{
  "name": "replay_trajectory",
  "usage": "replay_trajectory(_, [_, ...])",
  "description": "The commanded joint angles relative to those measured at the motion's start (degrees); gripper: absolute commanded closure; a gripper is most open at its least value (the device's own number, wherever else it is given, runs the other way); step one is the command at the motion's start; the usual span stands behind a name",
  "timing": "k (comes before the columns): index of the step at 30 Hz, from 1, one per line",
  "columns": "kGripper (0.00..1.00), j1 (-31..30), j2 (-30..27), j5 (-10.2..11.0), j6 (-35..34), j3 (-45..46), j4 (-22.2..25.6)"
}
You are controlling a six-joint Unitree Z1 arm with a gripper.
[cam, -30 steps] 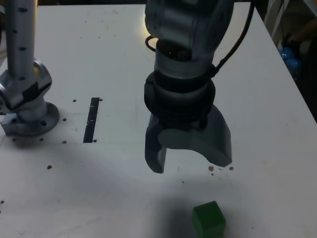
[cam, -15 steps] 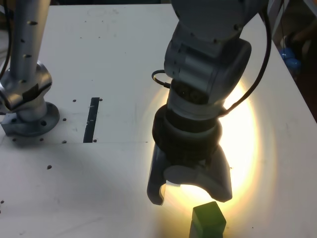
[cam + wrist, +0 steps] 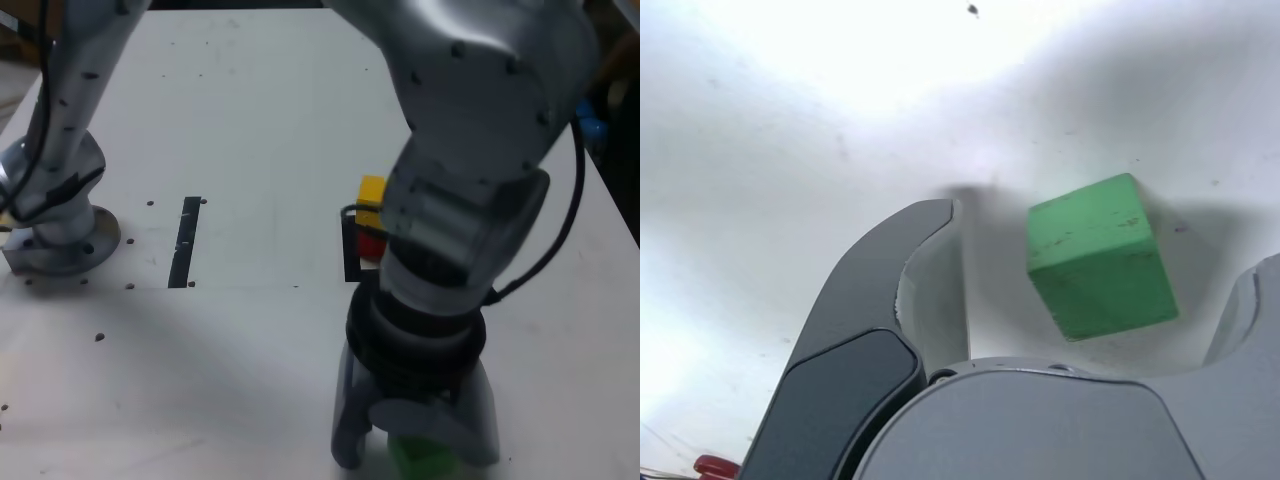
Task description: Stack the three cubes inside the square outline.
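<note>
We see one robot arm [image 3: 470, 130] reaching down over a pale table [image 3: 270, 350], its gripper [image 3: 417, 458] spread wide and holding nothing. The green cube [image 3: 1100, 257] sits on the table between the two jaws, with white surface showing on either side of it. Farther back, the yellow cube [image 3: 371, 190] appears above the red cube [image 3: 371, 247], at the black square outline [image 3: 352, 262], partly hidden by the arm.

We judge three risks. The cube looks turned relative to the jaws, so closing now could catch a corner and twist or push it aside. The gap beside one jaw looks wider than beside the other, so the first jaw to touch could shove the cube before the second meets it. Later, if the green cube is lowered off-centre or released too high, it could knock the yellow one off.

The exterior view shows the stack and outline, which the wrist view lacks, but there the gripper covers much of the green cube. The wrist view shows that cube whole, with its angle and the space around it. Neither view lets us tell how squarely the yellow cube rests on the red.
</note>
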Motion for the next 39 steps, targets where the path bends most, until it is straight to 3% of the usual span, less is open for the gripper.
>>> replay_trajectory(1, [0.05,-0.07,0.80,-0.05,0.19,-0.60,-0.51])
replay_trajectory(12, [0.09,0.02,2.55,0.21,1.85,-1.50,-2.49])
replay_trajectory(19, [0.27,0.88,2.95,0.64,2.76,-1.53,-0.11])
replay_trajectory(26, [0.59,1.24,1.98,2.30,2.33,-0.47,-1.41])
replay_trajectory(31, [0.63,1.24,1.75,2.17,2.38,0.37,-3.16])
replay_trajectory(39, [0.78,1.24,0.55,3.60,2.76,1.52,-4.27])
